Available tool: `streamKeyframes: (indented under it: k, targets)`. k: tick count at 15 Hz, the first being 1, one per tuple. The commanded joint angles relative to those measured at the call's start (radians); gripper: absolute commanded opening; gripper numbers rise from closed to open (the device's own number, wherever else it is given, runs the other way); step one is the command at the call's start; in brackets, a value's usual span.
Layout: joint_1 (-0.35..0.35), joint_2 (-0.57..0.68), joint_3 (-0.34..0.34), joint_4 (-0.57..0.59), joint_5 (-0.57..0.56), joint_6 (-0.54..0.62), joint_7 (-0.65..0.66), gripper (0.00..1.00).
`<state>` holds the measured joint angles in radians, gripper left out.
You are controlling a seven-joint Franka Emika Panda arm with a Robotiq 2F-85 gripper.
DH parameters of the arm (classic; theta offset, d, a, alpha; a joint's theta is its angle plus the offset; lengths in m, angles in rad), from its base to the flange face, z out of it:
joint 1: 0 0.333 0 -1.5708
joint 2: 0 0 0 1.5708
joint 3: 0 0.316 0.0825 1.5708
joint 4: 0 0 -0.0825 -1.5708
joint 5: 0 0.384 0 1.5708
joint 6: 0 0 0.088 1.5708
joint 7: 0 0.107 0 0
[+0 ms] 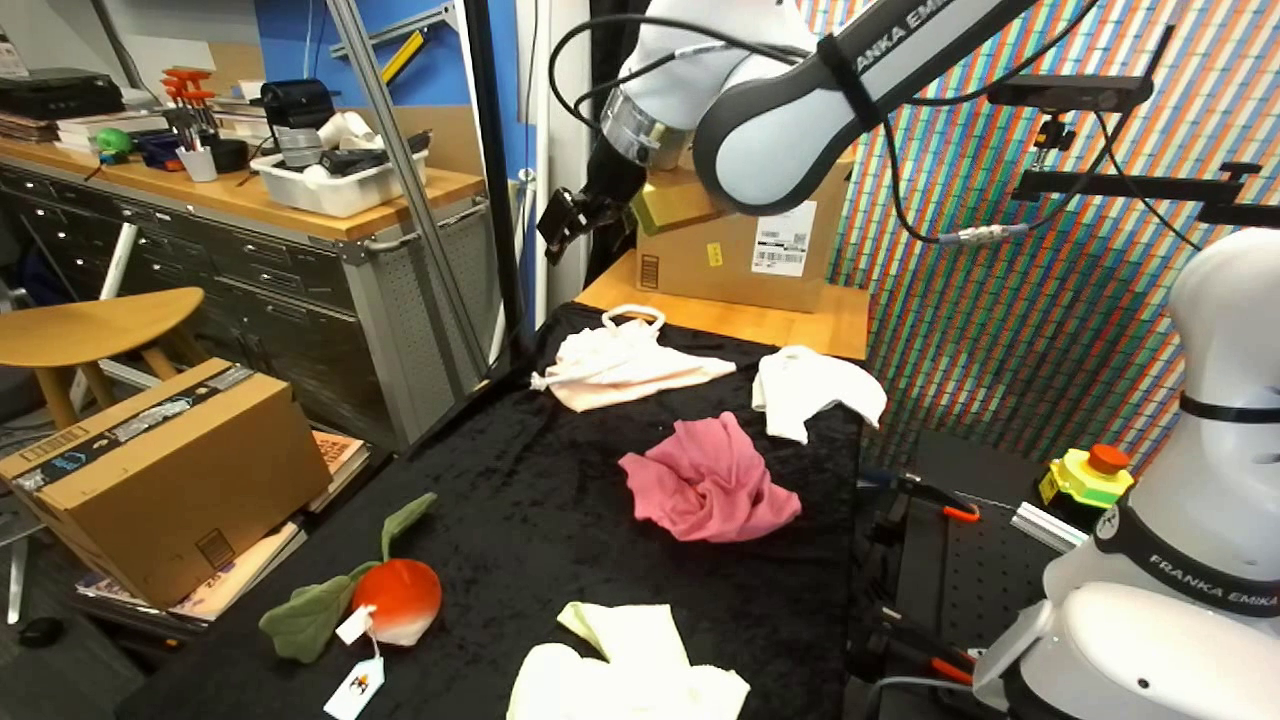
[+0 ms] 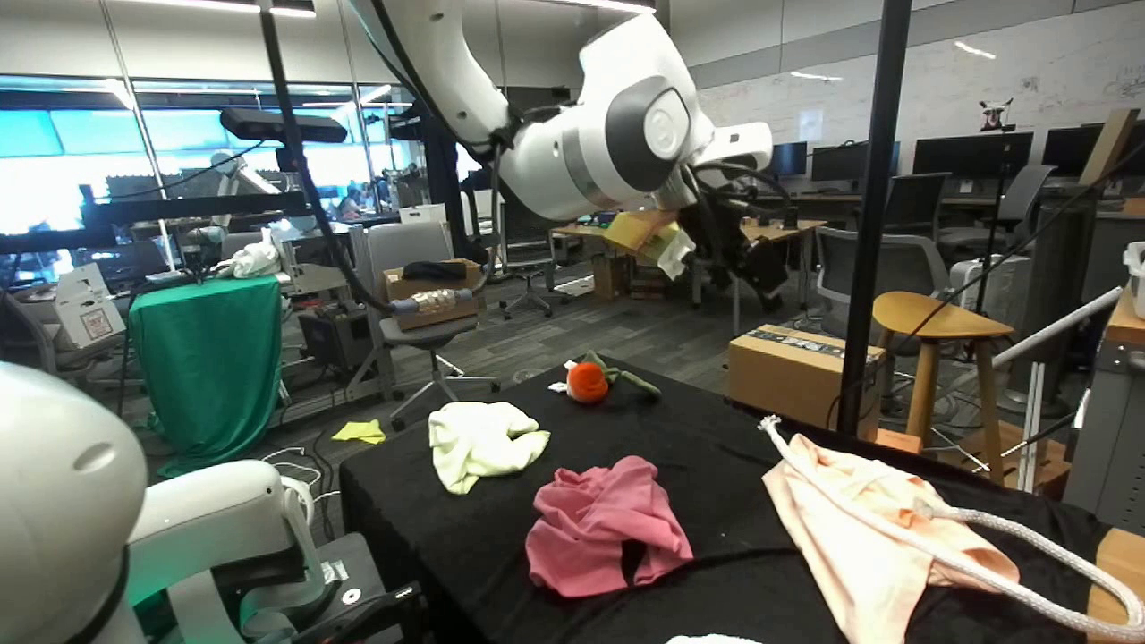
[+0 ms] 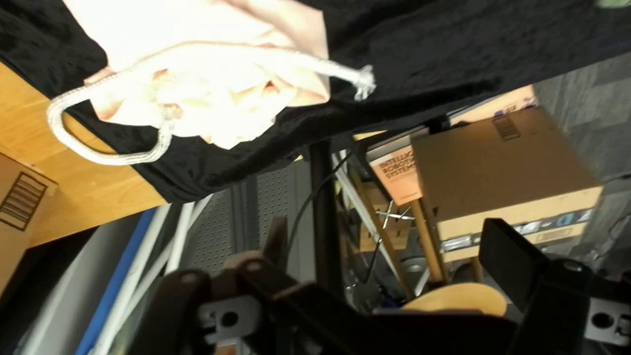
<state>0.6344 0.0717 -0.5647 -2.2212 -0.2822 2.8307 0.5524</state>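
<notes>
the arm [image 1: 790, 140] reaches high, gripper [image 3: 387, 236] tilted downward, spread wide and empty; in an exterior view, peach cloth [image 1: 645, 375] lies at its five o'clock.

I have the arm [image 2: 555, 165] raised high and bent — wrist [image 1: 640, 125] angled downward — and the gripper [image 3: 387, 241] stands with its jaws spread wide apart.

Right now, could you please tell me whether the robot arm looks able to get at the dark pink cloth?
Probably yes: nothing lies over the dark pink cloth, and the gripper hangs open and empty, though it would have to move across and down first.
</notes>
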Motion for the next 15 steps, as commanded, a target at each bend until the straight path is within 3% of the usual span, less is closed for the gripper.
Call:
streamKeyframes:
  k: [1,4,7,10,15]
  targets:
    - [-0.117,-0.157,0.224,-0.030,0.091,-0.193,-0.190,1.00]
    - [-0.229,-0.166,0.419,0.028,0.245,-0.377,-0.360,1.00]
    - [-0.299,-0.134,0.539,0.109,0.343,-0.549,-0.509,1.00]
    - [-0.345,-0.073,0.612,0.186,0.372,-0.652,-0.599,1.00]
    - [-0.386,0.051,0.684,0.287,0.360,-0.688,-0.670,1.00]
